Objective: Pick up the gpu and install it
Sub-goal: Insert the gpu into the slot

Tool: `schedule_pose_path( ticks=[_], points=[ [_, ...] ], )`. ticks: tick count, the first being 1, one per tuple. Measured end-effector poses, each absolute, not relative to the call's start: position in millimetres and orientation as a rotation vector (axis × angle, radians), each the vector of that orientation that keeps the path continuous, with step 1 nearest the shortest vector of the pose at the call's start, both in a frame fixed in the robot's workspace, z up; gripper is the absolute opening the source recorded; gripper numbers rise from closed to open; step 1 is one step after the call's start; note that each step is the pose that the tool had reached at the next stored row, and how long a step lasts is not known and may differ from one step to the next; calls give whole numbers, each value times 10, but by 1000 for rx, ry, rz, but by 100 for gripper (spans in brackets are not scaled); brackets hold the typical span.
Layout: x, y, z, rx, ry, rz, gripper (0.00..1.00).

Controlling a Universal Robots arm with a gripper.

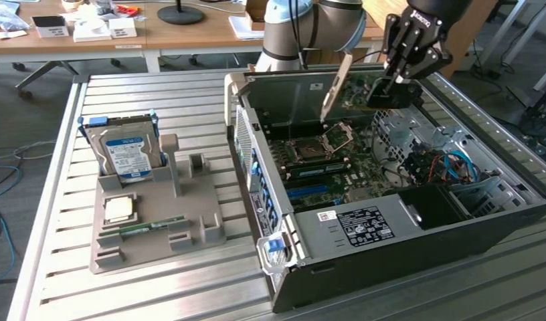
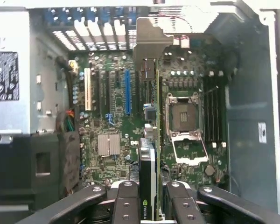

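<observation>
Over the open computer case [image 1: 389, 234], jaws of the gripper [image 1: 391, 85] pinch the gpu [image 1: 355, 93] upright, unseated; seating needs careful alignment with the motherboard [image 2: 113, 116].

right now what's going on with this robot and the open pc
The robot arm has the gpu clamped on edge between its fingers and holds it above the open computer case, over the motherboard. The card is not yet seated in a slot. On the exterior view's left, a hard drive and a RAM stick sit in a grey holder on the table.
</observation>
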State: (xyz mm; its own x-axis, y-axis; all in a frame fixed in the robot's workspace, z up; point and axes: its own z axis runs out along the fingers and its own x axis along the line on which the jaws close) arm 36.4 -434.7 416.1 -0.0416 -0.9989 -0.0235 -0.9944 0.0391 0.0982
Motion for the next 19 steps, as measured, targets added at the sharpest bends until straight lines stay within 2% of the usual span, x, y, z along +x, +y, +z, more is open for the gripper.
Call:
schedule_pose_path(
  ticks=[19],
  points=[
    [360, -4348, 4153, 2395, -1933, -123, 27]
  ],
)
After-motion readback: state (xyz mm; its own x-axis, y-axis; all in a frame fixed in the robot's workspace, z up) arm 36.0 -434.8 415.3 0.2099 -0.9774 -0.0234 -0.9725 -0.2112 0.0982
